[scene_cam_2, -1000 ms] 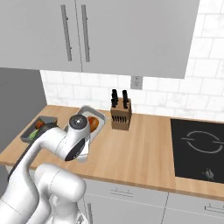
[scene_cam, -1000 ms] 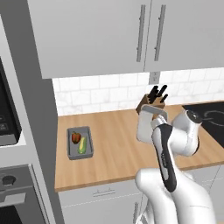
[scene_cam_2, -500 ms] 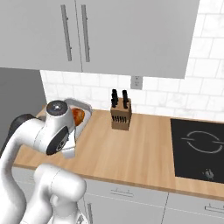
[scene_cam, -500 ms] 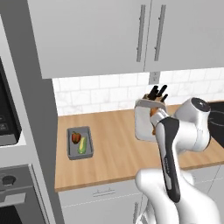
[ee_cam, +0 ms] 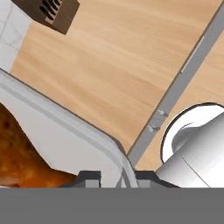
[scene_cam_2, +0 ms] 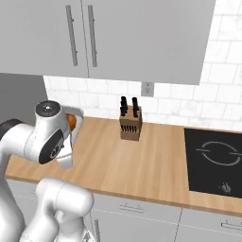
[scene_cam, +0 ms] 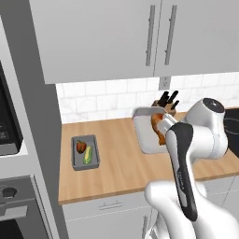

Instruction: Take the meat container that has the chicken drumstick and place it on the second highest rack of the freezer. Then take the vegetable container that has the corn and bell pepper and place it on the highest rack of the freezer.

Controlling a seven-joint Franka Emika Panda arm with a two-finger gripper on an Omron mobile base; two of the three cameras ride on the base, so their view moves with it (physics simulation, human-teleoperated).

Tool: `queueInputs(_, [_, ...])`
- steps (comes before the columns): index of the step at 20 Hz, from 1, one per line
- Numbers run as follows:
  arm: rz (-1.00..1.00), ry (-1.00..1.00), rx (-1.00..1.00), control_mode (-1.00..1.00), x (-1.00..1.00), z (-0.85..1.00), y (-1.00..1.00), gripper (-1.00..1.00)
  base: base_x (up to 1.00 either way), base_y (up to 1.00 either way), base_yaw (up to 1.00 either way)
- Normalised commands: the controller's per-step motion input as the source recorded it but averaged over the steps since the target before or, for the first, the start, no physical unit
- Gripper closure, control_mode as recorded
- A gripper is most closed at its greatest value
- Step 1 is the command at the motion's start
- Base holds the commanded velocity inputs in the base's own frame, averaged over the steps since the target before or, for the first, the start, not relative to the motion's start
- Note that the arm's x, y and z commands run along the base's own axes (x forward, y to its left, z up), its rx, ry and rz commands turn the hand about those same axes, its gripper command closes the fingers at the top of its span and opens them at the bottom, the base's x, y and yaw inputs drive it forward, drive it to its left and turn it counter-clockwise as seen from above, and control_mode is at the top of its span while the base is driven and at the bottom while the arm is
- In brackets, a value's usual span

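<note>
Wooden counter [scene_cam: 121, 163] below, and the meat container [scene_cam: 145, 133] is carried tilted above it, its rim pinched in the nearly shut gripper [ee_cam: 117, 176], chicken drumstick [ee_cam: 19, 155] inside. It should be levelled and swung slowly towards the freezer, lest the drumstick be tipped out.

A wooden knife block [scene_cam_2: 131, 124] with black handles stands on the wooden counter [scene_cam_2: 142, 160] against the white tiled wall; a black cooktop [scene_cam_2: 215, 160] lies to its right (grey cabinets [scene_cam_2: 118, 38] above).
</note>
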Motion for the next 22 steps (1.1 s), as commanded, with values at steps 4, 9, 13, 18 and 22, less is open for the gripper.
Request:
queueInputs(4, [0.00,0.00,0.00,-1.00,0.02,-0.09,-0.01,1.00,0.00,0.00,0.00])
queueInputs(9, [0.00,-0.03,0.00,1.00,-0.39,-0.06,-0.12,1.00,-0.20,-0.03,0.00])
queueInputs(13, [0.00,0.00,0.00,1.00,0.00,0.00,0.00,1.00,-1.00,0.01,0.02])
queueInputs(18, [0.00,0.00,0.00,1.00,0.00,0.00,0.00,1.00,-0.96,0.54,0.16])
queueInputs(22, [0.00,0.00,0.00,1.00,0.00,0.00,0.00,1.00,-0.66,0.90,0.30])
